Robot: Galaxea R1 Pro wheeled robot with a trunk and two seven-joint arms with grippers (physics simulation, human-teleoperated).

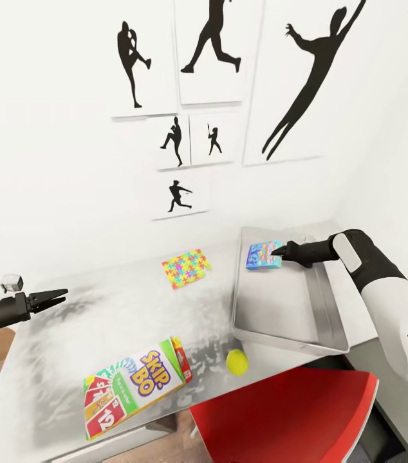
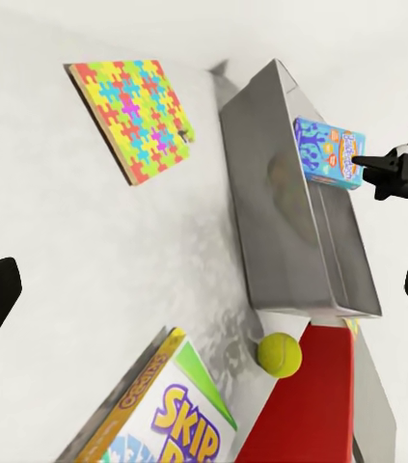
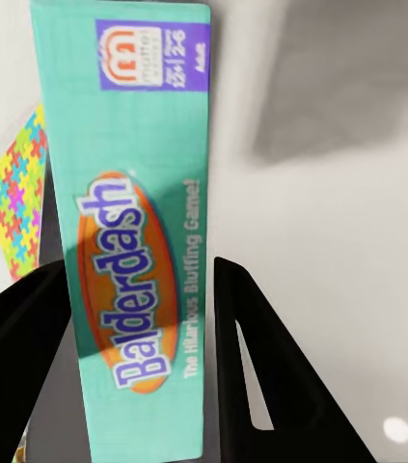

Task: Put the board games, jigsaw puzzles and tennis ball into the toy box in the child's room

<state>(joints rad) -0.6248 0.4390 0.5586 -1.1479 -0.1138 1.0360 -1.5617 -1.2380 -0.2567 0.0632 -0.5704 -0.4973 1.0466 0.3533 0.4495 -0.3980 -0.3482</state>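
SKIP-BO box [image 2: 160, 415] cut off, Balderdash box [image 3: 136, 231] cropped

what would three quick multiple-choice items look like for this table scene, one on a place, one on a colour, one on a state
1. Where is the tennis ball?
A. on the table by the toy box's near wall
B. inside the toy box
C. on the SKIP-BO box

2. What colour is the chair under the table edge?
A. blue
B. red
C. grey

3. What is the right tool doing?
A. hanging open over the SKIP-BO box
B. holding the Balderdash box over the toy box
C. gripping the jigsaw puzzle

Answers:
1 A, the ball sits on the table just outside the box.
2 B, the seat is bright red.
3 B, the right wrist view shows both fingers flanking the game box.
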